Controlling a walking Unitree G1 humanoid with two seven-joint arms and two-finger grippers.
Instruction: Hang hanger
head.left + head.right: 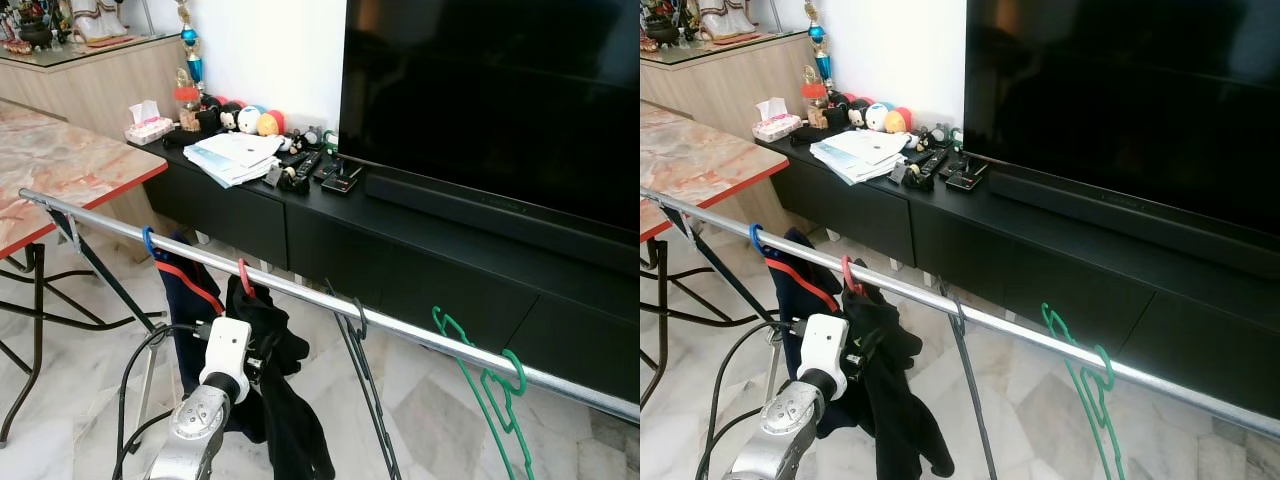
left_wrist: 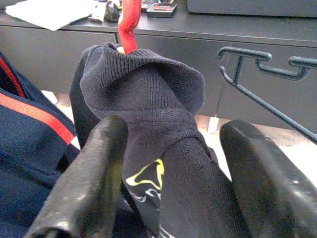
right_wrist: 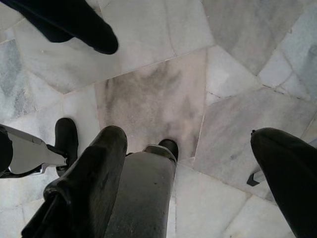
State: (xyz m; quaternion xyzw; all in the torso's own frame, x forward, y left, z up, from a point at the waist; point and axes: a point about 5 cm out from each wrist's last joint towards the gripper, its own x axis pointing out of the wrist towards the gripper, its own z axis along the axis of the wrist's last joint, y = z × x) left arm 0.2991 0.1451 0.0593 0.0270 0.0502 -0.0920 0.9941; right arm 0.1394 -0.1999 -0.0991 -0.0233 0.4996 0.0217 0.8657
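A silver clothes rail (image 1: pixel 420 334) runs across in front of me. A red hanger (image 1: pixel 244 277) hangs on it and carries a black garment (image 1: pixel 285 410). My left gripper (image 2: pixel 173 134) is right at this garment just below the rail, open, with one finger (image 2: pixel 94 168) on each side of the cloth under the red hook (image 2: pixel 130 25). Beside it on the left, a blue hanger (image 1: pixel 148 240) holds a navy garment with a red stripe (image 1: pixel 185 310). An empty black hanger (image 1: pixel 362 370) and an empty green hanger (image 1: pixel 490 385) hang further right. My right gripper (image 3: pixel 190 144) is open over the floor, holding nothing.
Behind the rail stands a low black TV console (image 1: pixel 420 270) with a large TV (image 1: pixel 500 100), papers (image 1: pixel 235 155), remotes and small toys. A marble-top table (image 1: pixel 60 170) stands on the left. The rack's black legs (image 1: pixel 110 285) and a cable (image 1: pixel 135 370) are near my left arm.
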